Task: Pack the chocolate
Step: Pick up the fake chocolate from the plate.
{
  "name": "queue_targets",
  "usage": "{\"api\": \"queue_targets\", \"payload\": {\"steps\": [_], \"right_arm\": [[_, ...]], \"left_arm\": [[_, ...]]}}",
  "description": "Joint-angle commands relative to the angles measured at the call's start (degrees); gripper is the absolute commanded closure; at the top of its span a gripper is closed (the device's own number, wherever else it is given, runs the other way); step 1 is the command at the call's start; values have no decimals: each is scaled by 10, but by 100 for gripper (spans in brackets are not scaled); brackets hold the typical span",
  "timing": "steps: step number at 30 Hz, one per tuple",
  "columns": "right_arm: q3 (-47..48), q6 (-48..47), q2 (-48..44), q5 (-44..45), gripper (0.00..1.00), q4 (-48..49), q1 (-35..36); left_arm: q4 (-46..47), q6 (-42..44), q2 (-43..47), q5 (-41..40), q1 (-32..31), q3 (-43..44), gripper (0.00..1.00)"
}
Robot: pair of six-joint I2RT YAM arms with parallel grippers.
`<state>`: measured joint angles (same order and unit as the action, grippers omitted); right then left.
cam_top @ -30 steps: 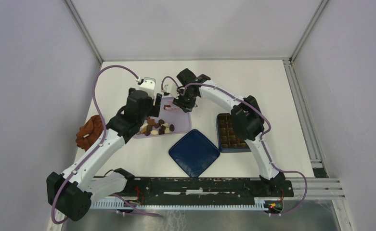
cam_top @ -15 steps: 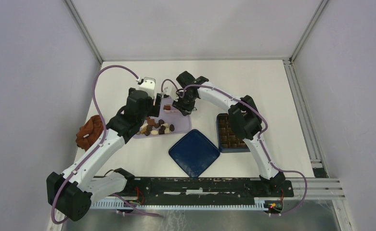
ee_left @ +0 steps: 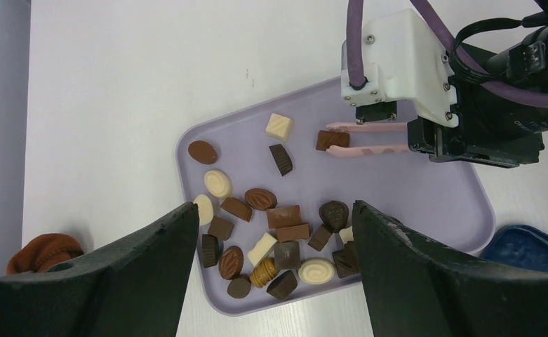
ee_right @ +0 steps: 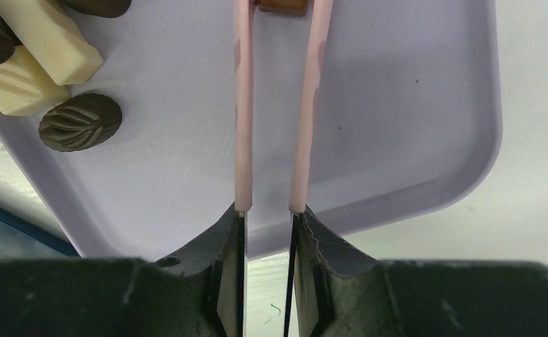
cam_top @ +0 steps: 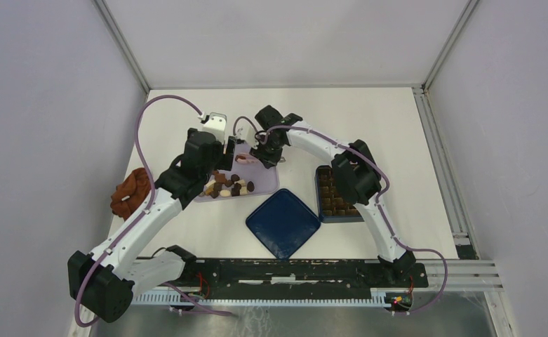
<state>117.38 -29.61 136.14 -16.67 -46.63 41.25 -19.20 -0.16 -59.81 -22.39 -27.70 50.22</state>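
1. The right pincer [ee_right: 266, 214] is clenched on the pink tongs [ee_right: 241, 112]. The tongs' tips pinch one square brown piece [ee_left: 332, 139] just above the far part of the lilac tray [ee_left: 425, 203].
2. The left pincer [ee_left: 269, 217] is released, its jaws spread wide. It grasps nothing and hovers over the tray's crowded near end.
3. Most of the chocolate [ee_left: 283, 215] lies loose on that tray: dark, mid-brown and cream pieces bunched toward one corner, with a few scattered apart.
4. Done so far, as I judge it: the blue box [cam_top: 342, 219] on the bench [cam_top: 369, 126] to the right shows rows of empty brown compartments. The right arm hides part of it, so I cannot tell if it is all empty.
5. Left to do: carry the pinched piece across, then the many on the tray. The dark blue lid [cam_top: 283, 222] lies apart between tray and box — not yet fitted.
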Motion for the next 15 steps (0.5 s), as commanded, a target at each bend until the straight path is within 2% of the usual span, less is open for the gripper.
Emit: {"api": "queue_targets", "payload": {"steps": [1, 15], "right_arm": [[-21, 9, -48, -14, 95, 22, -1], [-93, 21, -149, -90, 95, 35, -22]], "left_arm": [[22, 29, 7, -7, 3, -3, 15], [28, 32, 20, -24, 3, -8, 15]]}}
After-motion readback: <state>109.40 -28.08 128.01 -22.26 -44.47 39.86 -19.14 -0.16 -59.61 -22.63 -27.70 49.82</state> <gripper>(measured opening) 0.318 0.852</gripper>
